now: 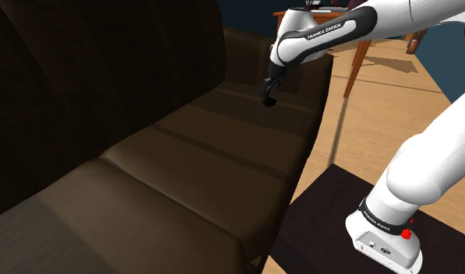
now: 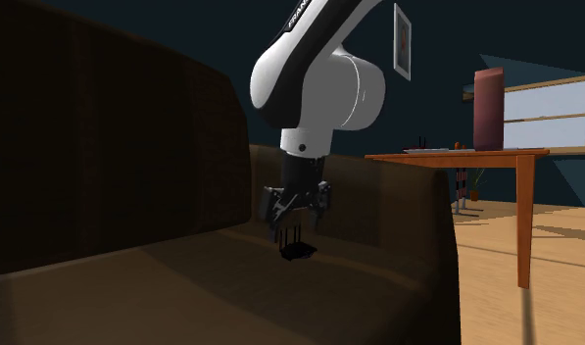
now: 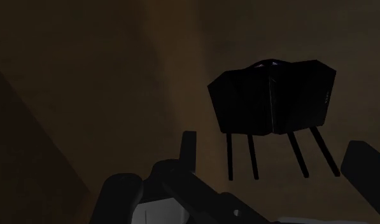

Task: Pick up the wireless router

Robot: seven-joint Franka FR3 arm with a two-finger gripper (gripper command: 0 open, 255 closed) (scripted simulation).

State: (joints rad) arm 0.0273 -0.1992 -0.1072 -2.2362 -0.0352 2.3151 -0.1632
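The wireless router [image 3: 271,95] is a black, boxy thing resting on the sofa [image 1: 184,156]. It sits on the seat cushion at the end by the sofa's armrest [image 2: 398,201], in front of the backrest. Its long axis seems to run across from one of my fingers toward the other. Its four thin antennas [image 3: 274,153] stick out of the body toward my hand, up and away from the sofa's seat.

My gripper [image 3: 242,184] hangs just above the router with its fingers spread apart, clamped on nothing. The antennas lie between the fingers, which touch neither them nor the body.

I judge the main risk to be closing along the wide side. The body may not fit between my fingers, or I might pinch only the antennas, so that the router tips or slips onto the soft cushion. A finger coming down on an antenna could also shove it aside.
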